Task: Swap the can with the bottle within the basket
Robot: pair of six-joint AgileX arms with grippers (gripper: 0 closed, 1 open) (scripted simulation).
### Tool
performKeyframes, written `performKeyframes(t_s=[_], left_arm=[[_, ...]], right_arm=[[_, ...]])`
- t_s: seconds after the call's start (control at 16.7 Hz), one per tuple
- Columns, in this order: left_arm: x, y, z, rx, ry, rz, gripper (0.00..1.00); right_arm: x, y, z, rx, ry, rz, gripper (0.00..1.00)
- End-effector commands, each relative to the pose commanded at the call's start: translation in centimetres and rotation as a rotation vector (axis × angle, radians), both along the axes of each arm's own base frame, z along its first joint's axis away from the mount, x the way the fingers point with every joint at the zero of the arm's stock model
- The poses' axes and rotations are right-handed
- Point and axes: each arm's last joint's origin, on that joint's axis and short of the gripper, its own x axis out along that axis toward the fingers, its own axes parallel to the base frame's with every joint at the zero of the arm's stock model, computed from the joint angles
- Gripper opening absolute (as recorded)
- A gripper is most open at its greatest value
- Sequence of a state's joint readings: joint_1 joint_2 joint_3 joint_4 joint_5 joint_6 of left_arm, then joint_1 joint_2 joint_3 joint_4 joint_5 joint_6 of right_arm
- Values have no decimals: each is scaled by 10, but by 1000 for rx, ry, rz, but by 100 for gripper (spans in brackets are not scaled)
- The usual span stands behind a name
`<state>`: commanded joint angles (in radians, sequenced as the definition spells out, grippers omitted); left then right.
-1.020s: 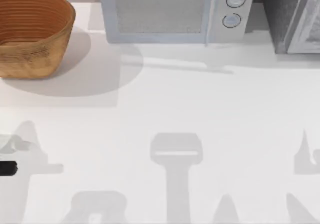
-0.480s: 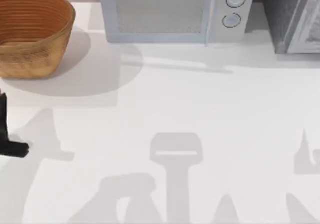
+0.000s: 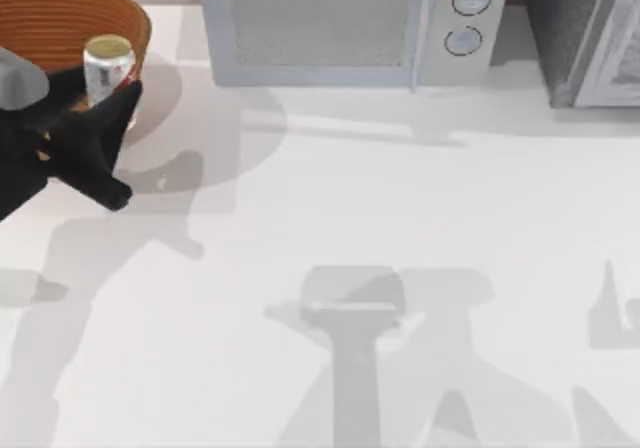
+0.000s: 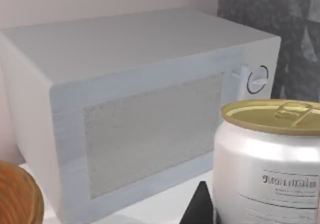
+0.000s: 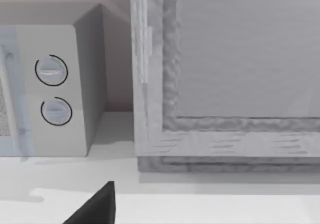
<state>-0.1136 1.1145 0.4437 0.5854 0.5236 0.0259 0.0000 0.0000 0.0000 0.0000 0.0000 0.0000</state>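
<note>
Can [image 3: 108, 68] in left gripper [image 3: 120, 103], seemingly above basket [image 3: 60, 8] rim.

Can [image 3: 108, 66] above basket [image 3: 60, 13], microwave [image 3: 345, 23] to its right

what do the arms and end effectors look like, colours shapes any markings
The left end effector is matte black with angular, tapering pointed fingers; its arm carries a rounded grey part. No cables or markings are visible. The right end effector shows as a black wedge-shaped finger tip.

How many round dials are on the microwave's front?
2: both on the microwave front panel's right end, upper dial directly above lower dial; the right wrist view shows the same pair.
</note>
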Motion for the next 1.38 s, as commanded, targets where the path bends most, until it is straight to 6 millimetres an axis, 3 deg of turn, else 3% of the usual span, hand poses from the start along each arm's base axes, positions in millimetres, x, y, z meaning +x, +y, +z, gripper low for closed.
performKeyframes(t_s=[0.3, 0.66, 0.9, 1.08, 1.38], left_arm=[[74, -37, -24, -21, -28, -319, 0], [133, -83, -101, -38, -50, -664, 0], [147, -105, -158, -45, -56, -837, 0], [148, -114, -190, -49, -57, -922, 0], [148, -117, -205, -50, -57, -961, 0]], right_arm=[[0, 0, 0, 0, 0, 0, 100], [0, 0, 0, 0, 0, 0, 100], [0, 0, 0, 0, 0, 0, 100], [0, 0, 0, 0, 0, 0, 100], [0, 0, 0, 0, 0, 0, 100]])
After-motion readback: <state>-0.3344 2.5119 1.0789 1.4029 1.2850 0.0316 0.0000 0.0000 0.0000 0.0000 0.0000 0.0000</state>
